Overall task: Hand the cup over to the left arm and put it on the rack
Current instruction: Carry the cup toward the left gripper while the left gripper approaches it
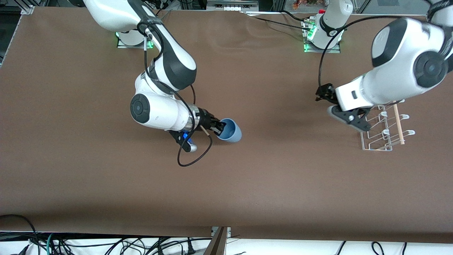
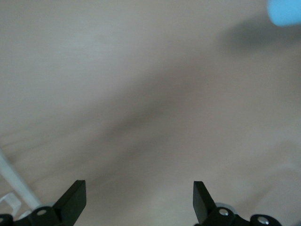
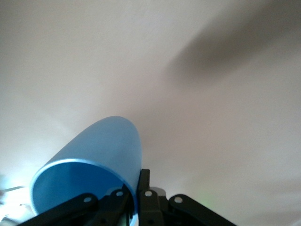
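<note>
The light-blue cup (image 1: 231, 131) is on its side over the middle of the brown table, its mouth toward my right gripper (image 1: 218, 128). That gripper is shut on the cup's rim, one finger inside and one outside, as the right wrist view shows with the cup (image 3: 94, 160) against the gripper (image 3: 136, 188). My left gripper (image 1: 324, 93) is open and empty, beside the white wire rack (image 1: 384, 136) with its wooden dowel (image 1: 398, 124). In the left wrist view the gripper (image 2: 139, 197) frames bare table, and the cup (image 2: 286, 12) shows far off at the edge.
A black cable loop (image 1: 193, 156) hangs under the right arm's wrist. The arms' bases (image 1: 320, 39) stand along the table's edge farthest from the front camera. A white wire of the rack (image 2: 14, 181) shows in the left wrist view.
</note>
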Controlling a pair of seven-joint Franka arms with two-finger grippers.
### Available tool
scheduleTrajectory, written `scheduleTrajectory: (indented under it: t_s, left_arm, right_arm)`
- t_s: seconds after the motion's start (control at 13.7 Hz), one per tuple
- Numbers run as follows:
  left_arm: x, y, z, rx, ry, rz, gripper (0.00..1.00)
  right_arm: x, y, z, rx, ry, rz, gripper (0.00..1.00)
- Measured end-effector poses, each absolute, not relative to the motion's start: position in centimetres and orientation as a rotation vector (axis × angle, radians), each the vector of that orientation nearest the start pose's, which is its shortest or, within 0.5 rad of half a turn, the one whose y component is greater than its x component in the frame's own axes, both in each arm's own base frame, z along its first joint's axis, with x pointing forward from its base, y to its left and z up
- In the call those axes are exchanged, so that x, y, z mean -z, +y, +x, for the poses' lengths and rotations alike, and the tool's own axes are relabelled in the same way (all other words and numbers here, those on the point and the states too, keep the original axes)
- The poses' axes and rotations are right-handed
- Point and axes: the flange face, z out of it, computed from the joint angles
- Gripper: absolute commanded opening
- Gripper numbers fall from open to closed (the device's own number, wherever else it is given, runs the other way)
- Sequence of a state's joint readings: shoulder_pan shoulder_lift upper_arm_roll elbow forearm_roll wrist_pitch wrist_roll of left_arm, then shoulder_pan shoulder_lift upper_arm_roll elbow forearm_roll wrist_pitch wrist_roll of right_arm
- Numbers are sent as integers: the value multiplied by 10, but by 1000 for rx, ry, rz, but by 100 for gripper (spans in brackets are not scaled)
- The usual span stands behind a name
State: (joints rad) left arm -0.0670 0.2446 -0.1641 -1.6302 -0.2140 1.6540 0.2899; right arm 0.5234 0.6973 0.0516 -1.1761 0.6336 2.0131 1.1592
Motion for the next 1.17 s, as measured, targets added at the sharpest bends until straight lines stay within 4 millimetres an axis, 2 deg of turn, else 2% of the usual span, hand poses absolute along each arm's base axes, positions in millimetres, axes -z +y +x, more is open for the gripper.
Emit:
scheduleTrajectory:
  t_s: [0.15,0.29,0.44,0.73,0.95,1.17]
  left_arm:
    - [-441,-160,600,-336,1030,-3313,100]
    - [-431,-166,606,-252,1283,-3319,100]
    - [-431,-170,613,-95,1499,-3301,100]
    - [-439,-187,628,367,1829,-3249,100]
    - [-434,-211,630,636,2068,-3202,100]
    - [-433,-233,631,796,2147,-3089,100]
  right_arm:
    - [-427,442,633,-524,1143,-2228,0]
    - [-435,445,637,-547,1218,-2117,0]
    - [-438,449,636,-572,1254,-2053,0]
    - [-441,463,627,-647,1256,-1998,0]
    - [-441,466,625,-660,1262,-1991,0]
    - [-441,468,624,-667,1276,-1982,0]
